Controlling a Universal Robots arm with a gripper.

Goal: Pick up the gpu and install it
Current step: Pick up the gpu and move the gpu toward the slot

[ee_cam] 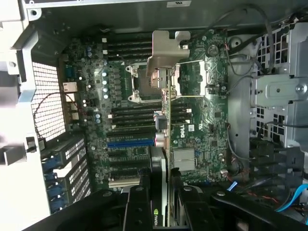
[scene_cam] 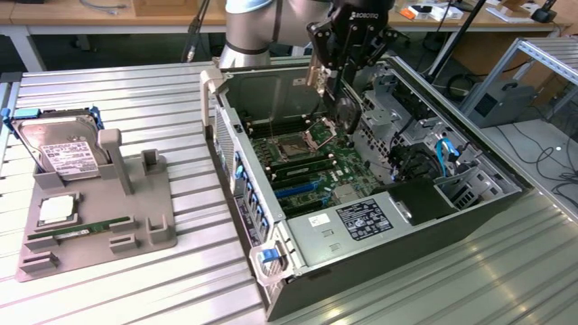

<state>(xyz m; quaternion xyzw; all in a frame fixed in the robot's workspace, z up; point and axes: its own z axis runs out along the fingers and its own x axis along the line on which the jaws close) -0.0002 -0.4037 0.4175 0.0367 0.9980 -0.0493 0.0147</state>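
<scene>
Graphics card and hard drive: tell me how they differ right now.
The graphics card hangs in the hand over the open computer; the hard drive stands in the grey holder on the exterior view's left. The graphics card is thin and dark; the hard drive is boxy, silver, white-labelled. Both stand upright.

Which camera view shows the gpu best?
The wrist view: the gpu runs edge-on, full length, above the motherboard. The exterior view shows it as a dark slab under the tool, over the open case.
</scene>
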